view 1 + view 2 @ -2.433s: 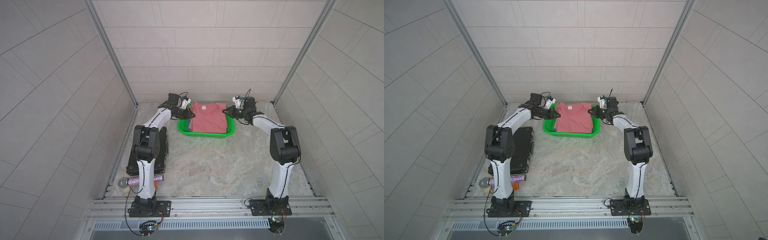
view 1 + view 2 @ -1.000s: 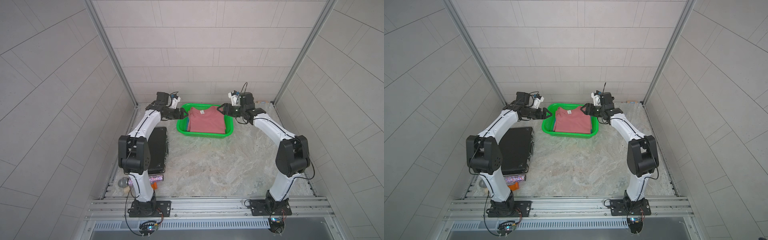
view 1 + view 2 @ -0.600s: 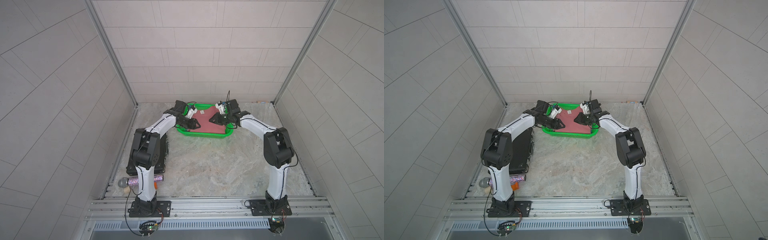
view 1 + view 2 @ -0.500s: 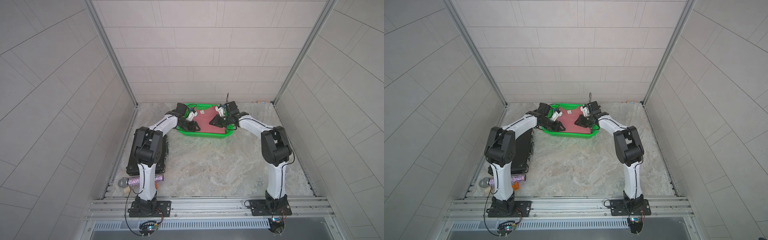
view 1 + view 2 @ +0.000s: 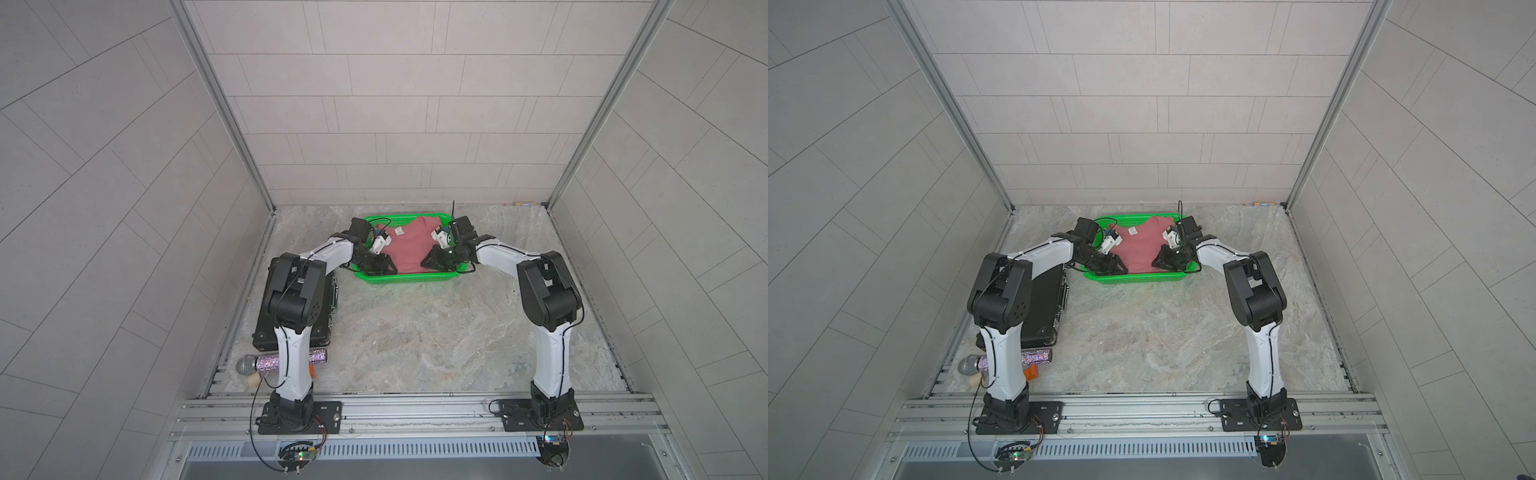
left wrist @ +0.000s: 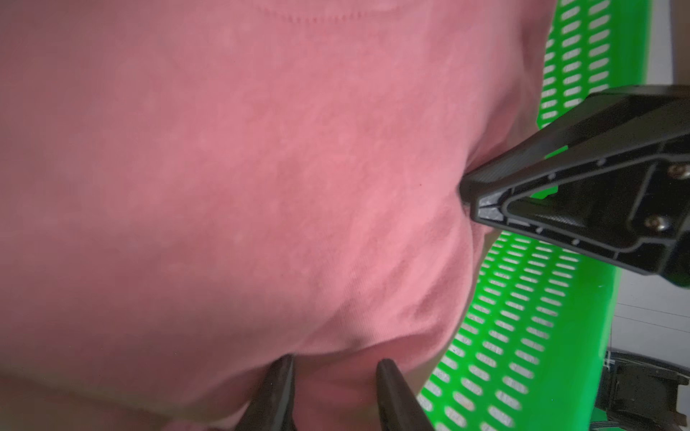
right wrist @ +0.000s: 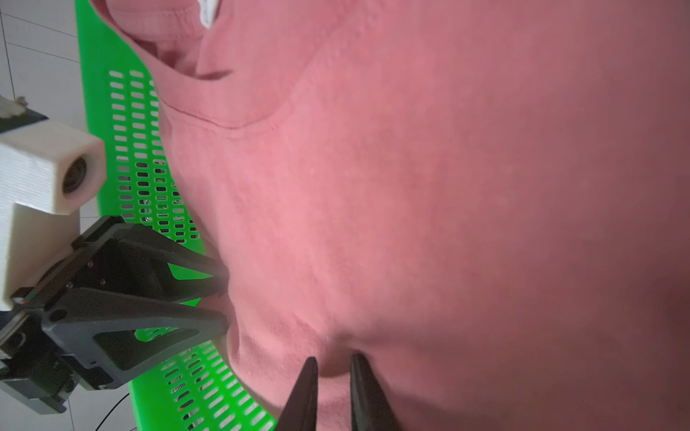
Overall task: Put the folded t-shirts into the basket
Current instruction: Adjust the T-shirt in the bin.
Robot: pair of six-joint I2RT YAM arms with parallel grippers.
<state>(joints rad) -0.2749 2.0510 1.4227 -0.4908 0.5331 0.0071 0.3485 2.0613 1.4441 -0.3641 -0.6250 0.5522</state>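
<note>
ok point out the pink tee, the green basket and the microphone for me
pink t-shirt (image 5: 409,254), in a top view, middle of its chest panel
basket (image 5: 405,277), in a top view, near mesh wall
microphone (image 5: 269,362), in a top view, glitter handle beside the head

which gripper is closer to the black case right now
Left. The left gripper pinches the pink t-shirt at the basket side nearest the black case; the right gripper pinches it at the opposite side.
</note>
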